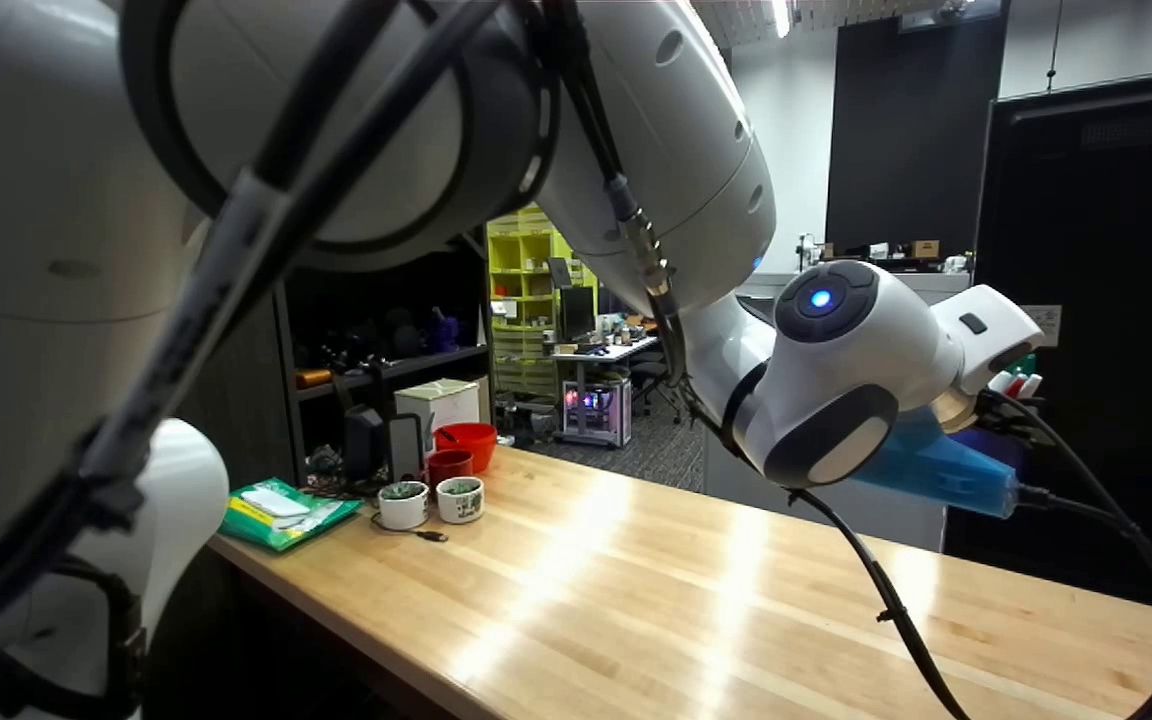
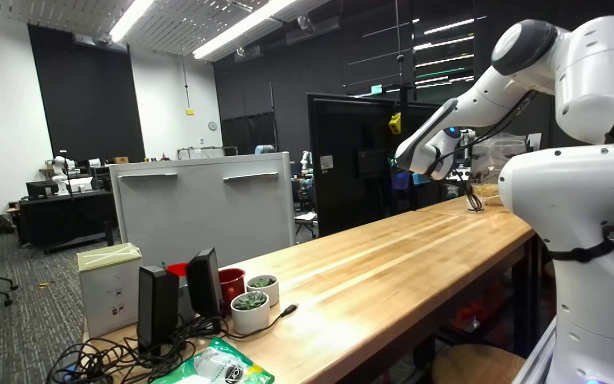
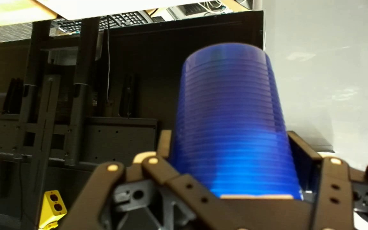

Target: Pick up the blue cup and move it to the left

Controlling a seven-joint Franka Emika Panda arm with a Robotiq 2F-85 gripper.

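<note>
Aloft, the jointed claw (image 3: pixel 233 143) clasps a ribbed, tapered blue cup (image 3: pixel 230 102).

Robotics lab: white robot arm (image 2: pixel 579 192) beside wooden workbench (image 2: pixel 365 261), background robot arm (image 2: pixel 61 172), yellow shelving (image 1: pixel 536 245).

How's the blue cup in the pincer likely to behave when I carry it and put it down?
Probably fairly stiff: held in the pincer, the cup shows no visible dent. Its ringed surface looks shiny, so it may slip. Being round, it could roll if it lands on its side.
</note>
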